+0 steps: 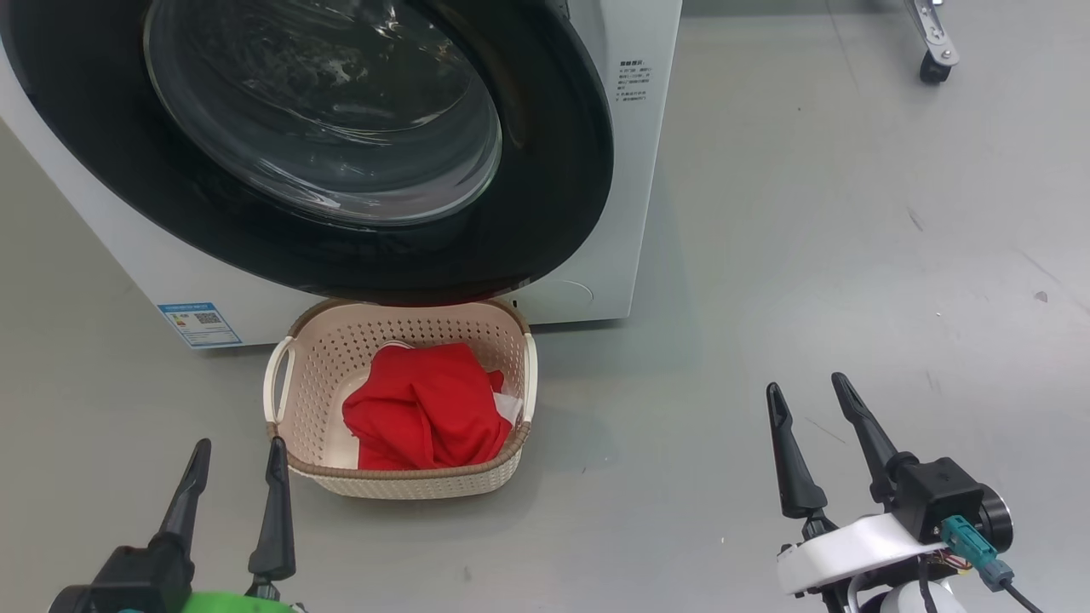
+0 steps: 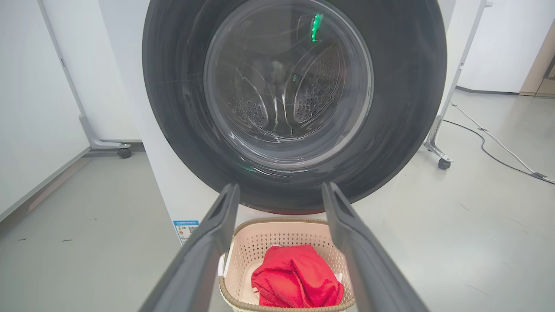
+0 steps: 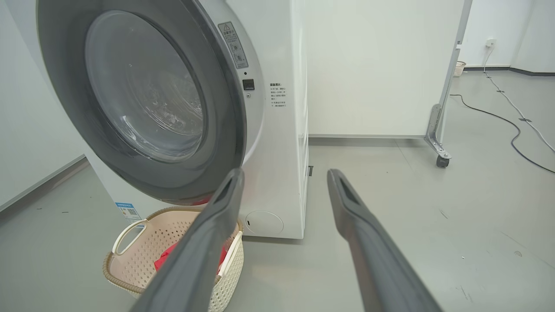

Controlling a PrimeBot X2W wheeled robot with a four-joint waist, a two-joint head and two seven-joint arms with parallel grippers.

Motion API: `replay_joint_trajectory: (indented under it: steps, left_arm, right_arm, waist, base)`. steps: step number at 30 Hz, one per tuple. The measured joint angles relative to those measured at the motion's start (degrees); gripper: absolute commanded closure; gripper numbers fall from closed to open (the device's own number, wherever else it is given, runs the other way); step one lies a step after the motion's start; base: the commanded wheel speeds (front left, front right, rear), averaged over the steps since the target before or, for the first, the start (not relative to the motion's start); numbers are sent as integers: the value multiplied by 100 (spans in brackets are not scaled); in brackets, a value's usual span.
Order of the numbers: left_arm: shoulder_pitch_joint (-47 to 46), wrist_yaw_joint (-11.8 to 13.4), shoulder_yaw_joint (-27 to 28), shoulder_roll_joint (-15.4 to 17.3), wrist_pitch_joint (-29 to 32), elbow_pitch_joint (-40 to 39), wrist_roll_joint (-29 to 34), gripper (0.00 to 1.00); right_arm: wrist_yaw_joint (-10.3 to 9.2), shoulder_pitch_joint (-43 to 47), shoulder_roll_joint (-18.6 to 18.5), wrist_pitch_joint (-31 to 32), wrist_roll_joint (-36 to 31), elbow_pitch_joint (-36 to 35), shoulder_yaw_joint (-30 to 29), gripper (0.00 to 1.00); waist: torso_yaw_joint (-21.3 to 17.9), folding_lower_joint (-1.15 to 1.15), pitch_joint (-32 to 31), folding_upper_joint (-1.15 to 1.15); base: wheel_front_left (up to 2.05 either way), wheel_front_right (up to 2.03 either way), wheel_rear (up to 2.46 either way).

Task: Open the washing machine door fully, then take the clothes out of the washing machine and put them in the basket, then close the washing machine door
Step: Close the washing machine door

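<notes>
Door: the washing machine door [image 1: 324, 128] [image 3: 143, 95] is swung across the opening. In the right wrist view its right edge seems to stand a little off the front panel, so I cannot say it is latched.
Glass: the clear bowl in the middle of the door shows the steel drum behind it, and I see no fabric there.
Washing machine [image 1: 634, 170]: a white box on the grey floor [image 1: 766, 255], with a small blue label [image 1: 198, 323] low on its front left.
Basket [image 1: 400, 485]: it stands on the floor just in front of the machine, below the lower edge of the door, upright.
Clothes [image 1: 421, 409] [image 2: 295, 277]: a red bundle lies inside the basket, toward its right side, with a white piece at its right edge. It stays below the brown rim.
Left gripper [image 1: 239, 447] [image 2: 281, 186]: its two fingers are apart and hold nothing. It is near the left front corner of the basket and not touching it.
Right gripper [image 1: 806, 383] [image 3: 285, 171]: its fingers are also apart and empty. It is over bare floor, well to the right of the basket.
Background: a frame leg with a small wheel [image 3: 441, 161] stands right of the machine, and a cable [image 3: 498, 117] lies on the floor behind it.
</notes>
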Motion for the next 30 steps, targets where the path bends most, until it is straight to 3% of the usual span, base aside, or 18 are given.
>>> replay_joint_trajectory:
  steps: [3, 4, 5, 18, 30]
  left_arm:
    - [12, 1, -2, -8, 0, 1, 24, 0]
    - [13, 1, -2, -14, 0, 1, 47, 0]
    - [13, 1, -4, -20, -1, 0, 67, 0]
    - [12, 10, -144, -132, -2, -66, 194, 0]
    - [-22, 22, -290, -241, -43, -261, 326, 0]
  right_arm:
    - [1, 0, 1, 0, 0, -2, -3, 0]
    - [1, 0, 1, 0, 0, -3, -3, 36]
    - [2, 0, 2, 0, 0, -3, -4, 100]
    - [156, -72, -25, 0, -40, 22, -37, 100]
    - [465, -787, -223, 0, -165, 153, 152, 100]
  waist:
    - [1, 0, -11, 0]
    - [3, 0, -15, 0]
    - [4, 0, -19, 0]
    - [154, 0, 13, 0]
    - [575, 0, 201, 0]
  base:
    - [0, 0, 0]
    - [0, 0, 0]
    - [0, 0, 0]
    - [0, 0, 0]
    - [0, 0, 0]
